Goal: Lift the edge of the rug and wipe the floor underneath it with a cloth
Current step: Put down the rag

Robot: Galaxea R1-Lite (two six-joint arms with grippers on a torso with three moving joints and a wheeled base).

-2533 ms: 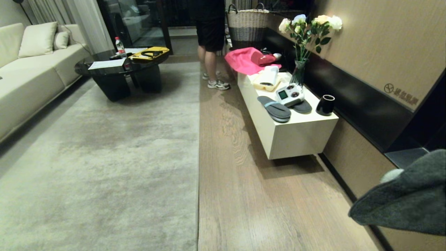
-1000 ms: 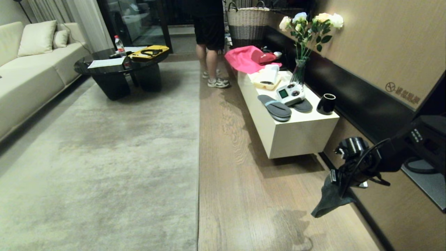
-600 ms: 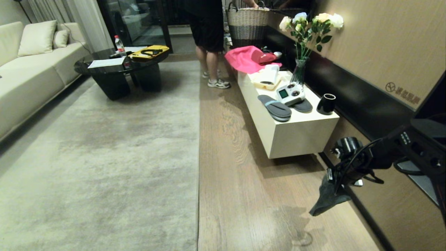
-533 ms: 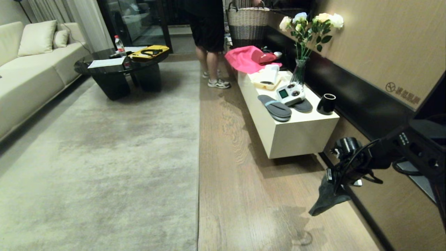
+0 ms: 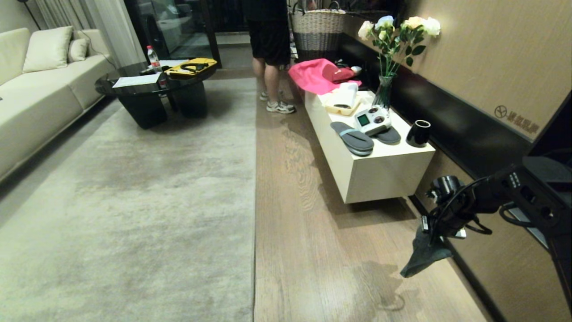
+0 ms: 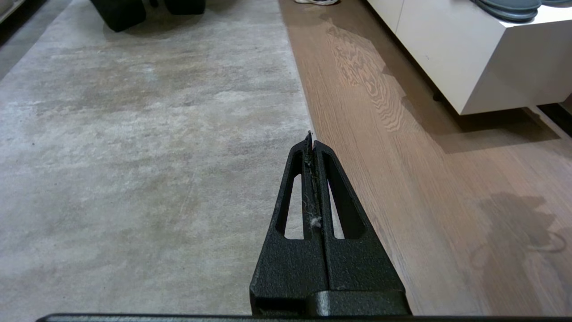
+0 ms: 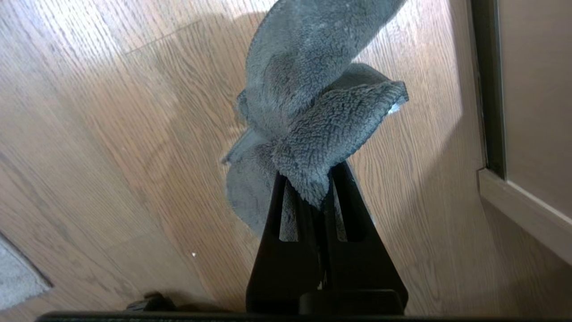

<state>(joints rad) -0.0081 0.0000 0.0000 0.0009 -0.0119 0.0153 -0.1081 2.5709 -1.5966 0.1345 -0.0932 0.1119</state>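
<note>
The dark grey cloth (image 5: 422, 259) hangs from my right gripper (image 5: 428, 233), a little above the wood floor (image 5: 313, 250) and close to the right wall. In the right wrist view the right gripper (image 7: 313, 179) is shut on a bunched corner of the cloth (image 7: 308, 89) over the floor (image 7: 111, 134). The rug edge (image 5: 255, 201) runs straight up the middle and lies flat. My left gripper (image 6: 310, 141) is shut and empty, held above the rug edge (image 6: 300, 89) where it meets the floor (image 6: 424, 179). It is outside the head view.
A low white cabinet (image 5: 371, 174) with slippers, a cup and a flower vase lines the right wall. A person (image 5: 270, 53) stands at the far end by a basket (image 5: 317, 31) and pink fabric (image 5: 313, 76). A black coffee table (image 5: 156, 89) and a sofa (image 5: 35, 98) stand at the far left.
The right arm has swung from close by the camera out and down toward the floor with the cloth; over the last second it hardly shifts. The person has shifted slightly.
</note>
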